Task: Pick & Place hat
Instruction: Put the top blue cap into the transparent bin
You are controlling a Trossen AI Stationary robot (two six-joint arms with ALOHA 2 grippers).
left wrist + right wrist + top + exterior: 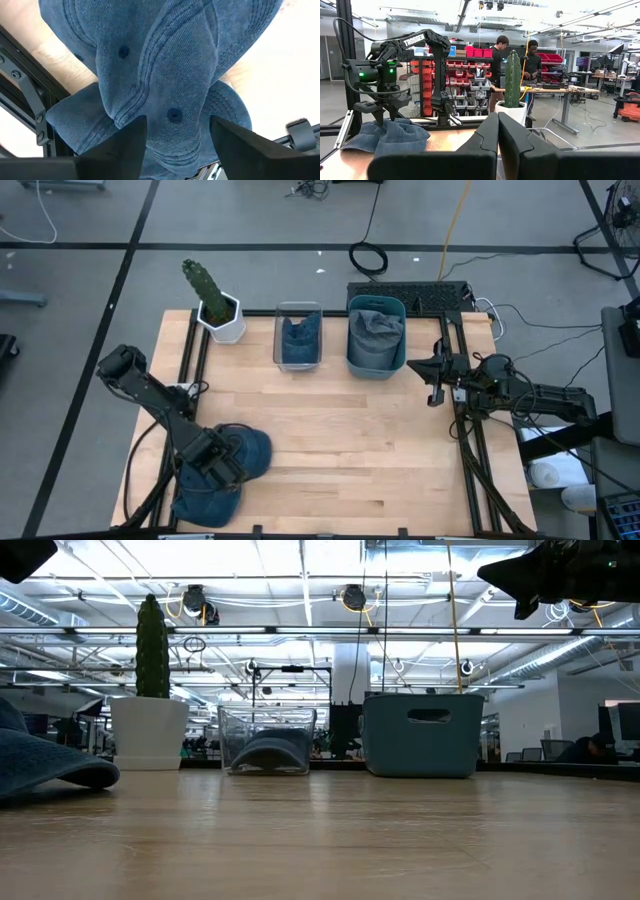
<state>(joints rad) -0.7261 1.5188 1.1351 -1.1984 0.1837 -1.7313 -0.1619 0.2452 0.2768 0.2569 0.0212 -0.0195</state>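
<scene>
Denim hat (45,768), wooden table (330,840), ceiling lights (270,560)

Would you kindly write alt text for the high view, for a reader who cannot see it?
The left end effector hovers over blue denim hats at the wooden table's near-left corner. Along the far edge stand a potted cactus, a clear bin and a teal bin; the right end effector waits shut.

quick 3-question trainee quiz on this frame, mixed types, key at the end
1. True or false: the right gripper is shut and holds nothing.
2. Which gripper is over the blue hat? A) left gripper B) right gripper
3. Fill in: the clear bin stands between the cactus pot and the ____ bin.

Key: 1 true; 2 A; 3 teal
</scene>
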